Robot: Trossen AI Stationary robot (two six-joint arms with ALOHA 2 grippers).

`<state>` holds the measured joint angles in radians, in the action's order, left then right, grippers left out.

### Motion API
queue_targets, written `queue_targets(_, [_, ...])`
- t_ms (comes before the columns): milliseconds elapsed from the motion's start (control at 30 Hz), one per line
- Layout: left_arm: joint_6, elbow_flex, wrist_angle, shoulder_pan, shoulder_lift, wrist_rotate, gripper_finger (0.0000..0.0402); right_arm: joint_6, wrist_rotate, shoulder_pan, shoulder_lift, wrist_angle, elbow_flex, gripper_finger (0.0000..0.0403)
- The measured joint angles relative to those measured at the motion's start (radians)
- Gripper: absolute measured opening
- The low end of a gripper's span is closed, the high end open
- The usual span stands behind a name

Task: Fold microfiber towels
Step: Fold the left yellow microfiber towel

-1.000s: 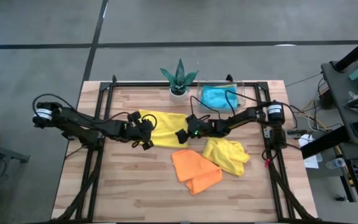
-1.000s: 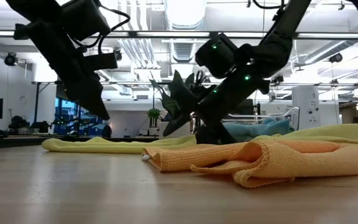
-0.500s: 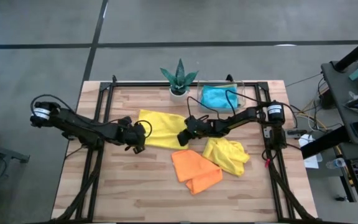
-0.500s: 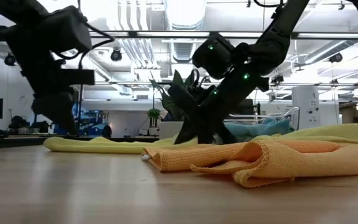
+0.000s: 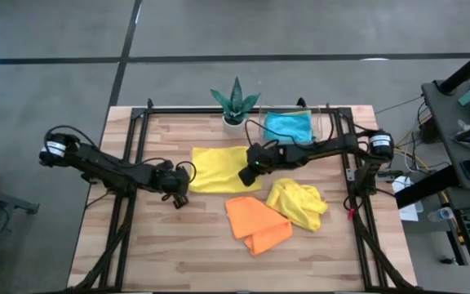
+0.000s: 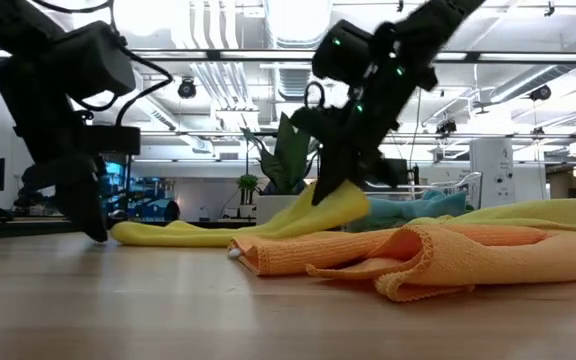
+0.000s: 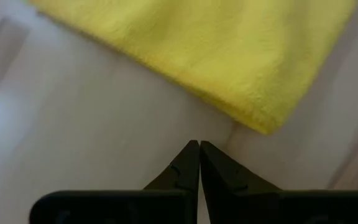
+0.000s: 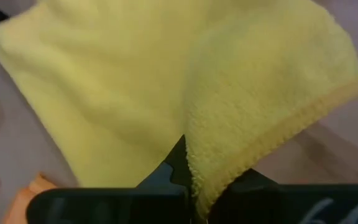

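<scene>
A bright yellow towel [image 5: 219, 167] lies spread on the table's middle, and my right gripper [image 5: 246, 176] is shut on its right edge. My left gripper [image 5: 178, 197] is shut and stands low over bare wood just off the towel's near left corner [image 7: 260, 124], touching nothing. An orange towel [image 5: 255, 222] and a crumpled yellow towel [image 5: 299, 202] lie toward the near right. A sky blue towel [image 5: 288, 126] lies in the clear tray [image 5: 326, 124] at the back. My right gripper pinches the yellow towel's right side [image 8: 197, 158] between its two fingers, by the hemmed edge. The fingers slant down from the table's right. The right edge is raised off the table and the cloth slopes down from it; the rest of the towel lies flat.
A spiky green potted plant [image 5: 235, 104] stands at the back, left of the tray. The orange towel [image 6: 398, 255] lies close beside the lifted edge. Black frame rails [image 5: 133, 147] run along the table's left and right sides.
My right gripper has shut on the yellow towel's right edge and risen, lifting that edge while the rest stays on the table. My left gripper has gone off the towel's left edge toward the table's near edge and sunk lower.
</scene>
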<state>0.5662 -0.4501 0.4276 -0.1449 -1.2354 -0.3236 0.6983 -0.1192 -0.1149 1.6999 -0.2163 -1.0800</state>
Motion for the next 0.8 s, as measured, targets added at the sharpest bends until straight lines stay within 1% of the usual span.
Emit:
queue_targets(100, [-0.022, 0.018, -0.086, -0.007, 0.005, 0.001, 0.0, -0.006, 0.012, -0.005, 0.013, -0.075, -0.079, 0.0009])
queue_targets(233, [-0.054, 0.031, -0.157, -0.016, 0.009, 0.005, 0.0, -0.046, 0.02, -0.004, 0.049, -0.066, -0.168, 0.0009])
queue_targets(433, [-0.054, 0.046, -0.158, -0.034, 0.01, 0.006, 0.0, -0.067, 0.018, -0.004, 0.134, -0.058, -0.304, 0.0009])
queue_targets(800, [-0.05, 0.051, -0.214, -0.076, 0.01, 0.001, 0.0, -0.071, 0.017, -0.004, 0.371, -0.067, -0.551, 0.0009])
